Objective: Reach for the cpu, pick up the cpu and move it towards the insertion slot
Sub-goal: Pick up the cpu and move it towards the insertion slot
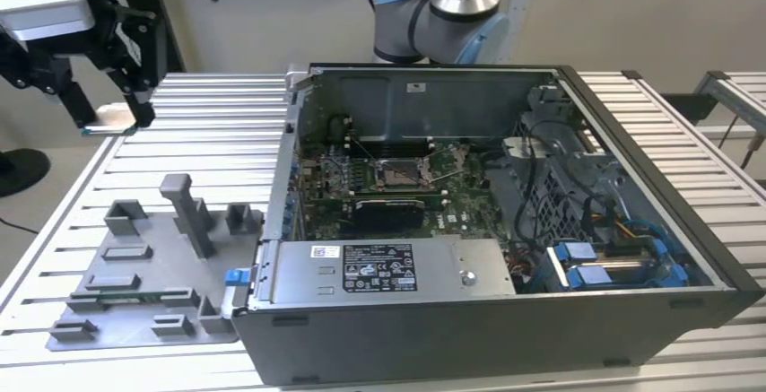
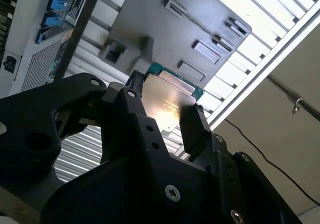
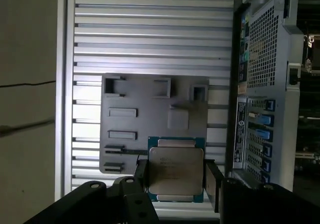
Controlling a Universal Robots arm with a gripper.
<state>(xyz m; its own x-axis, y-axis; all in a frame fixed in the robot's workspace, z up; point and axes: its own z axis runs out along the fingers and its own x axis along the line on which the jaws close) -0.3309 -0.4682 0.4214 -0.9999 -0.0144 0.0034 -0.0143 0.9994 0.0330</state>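
Your end effector [image 3: 176, 180] sits nearest the lens in both wrist views, its black fingers [image 3: 214, 184] clamped on two opposite edges of the cpu [image 3: 176, 170]. You have the chip's silvery top face turned towards the cameras, with a green rim showing round it. The chip hangs in the air, touching nothing but the fingers.

Beyond the chip in the first wrist view, you can see the grey fixture plate [image 3: 150, 116] lying flat on the slatted counter [image 1: 215, 141], with several raised blocks and shallow pockets on it. The open computer case [image 1: 479, 338] stands just beside that plate.

In the exterior view, you will find the end effector up at the exterior view's left, over the far corner of the counter, with the chip a small pale patch between the finger ends. It is beyond the fixture plate and outside the case.

Look inside the case for the insertion slot [image 1: 396, 173]: a shiny metal frame with a dark centre, set in the green board [image 1: 461, 204], with a black block [image 1: 383, 215] just in front of it. The chip is well apart from that slot.
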